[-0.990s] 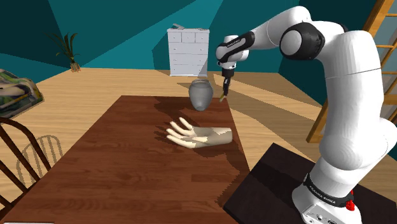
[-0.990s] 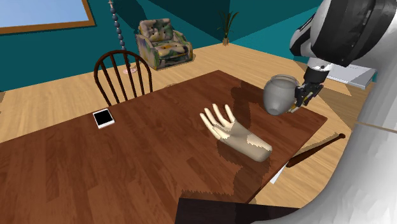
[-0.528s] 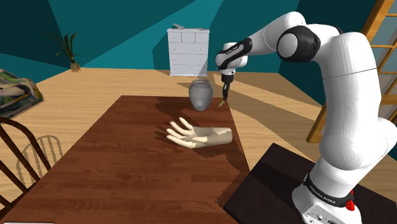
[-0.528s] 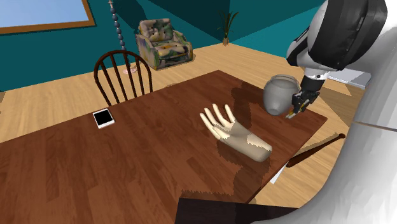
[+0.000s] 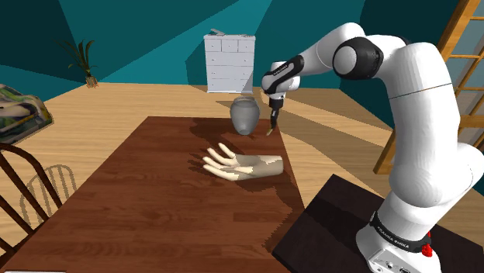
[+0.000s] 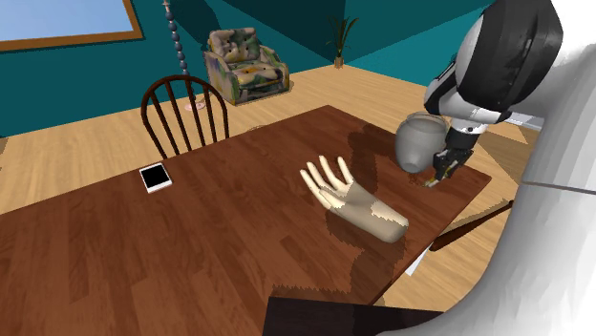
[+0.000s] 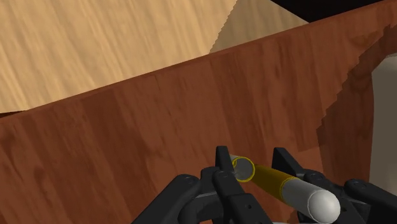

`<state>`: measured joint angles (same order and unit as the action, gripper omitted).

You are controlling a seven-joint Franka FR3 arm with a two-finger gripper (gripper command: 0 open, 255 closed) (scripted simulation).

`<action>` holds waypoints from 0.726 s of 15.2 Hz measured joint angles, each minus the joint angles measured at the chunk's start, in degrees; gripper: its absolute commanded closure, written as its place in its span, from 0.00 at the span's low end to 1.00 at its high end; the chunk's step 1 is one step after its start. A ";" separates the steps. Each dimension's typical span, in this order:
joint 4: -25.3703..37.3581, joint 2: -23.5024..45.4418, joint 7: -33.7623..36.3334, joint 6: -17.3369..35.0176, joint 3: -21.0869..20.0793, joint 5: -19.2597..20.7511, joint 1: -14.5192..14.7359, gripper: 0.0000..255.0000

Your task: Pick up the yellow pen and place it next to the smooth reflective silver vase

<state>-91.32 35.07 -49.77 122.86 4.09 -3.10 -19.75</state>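
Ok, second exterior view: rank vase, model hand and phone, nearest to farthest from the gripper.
From the gripper, which clasps the pen:
1. The vase, right beside it, on the view's left.
2. The model hand, mid-table.
3. The phone, far along the table toward the view's left.

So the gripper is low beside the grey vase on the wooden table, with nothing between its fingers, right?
Not quite: the gripper is not empty. The wrist view shows it shut on the yellow pen. The rest holds: it is low beside the grey vase on the wooden table.
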 measured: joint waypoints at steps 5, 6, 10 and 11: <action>-0.88 2.02 -0.16 2.89 -0.11 -0.19 -0.11 1.00; -0.96 2.45 -0.10 3.39 -0.15 -0.22 -0.04 1.00; -0.77 4.60 -0.19 5.37 -0.26 -0.36 -0.13 1.00; -0.65 4.94 -0.16 5.81 -0.20 -0.36 -0.17 1.00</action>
<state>-91.96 40.01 -49.93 128.68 3.88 -3.45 -19.92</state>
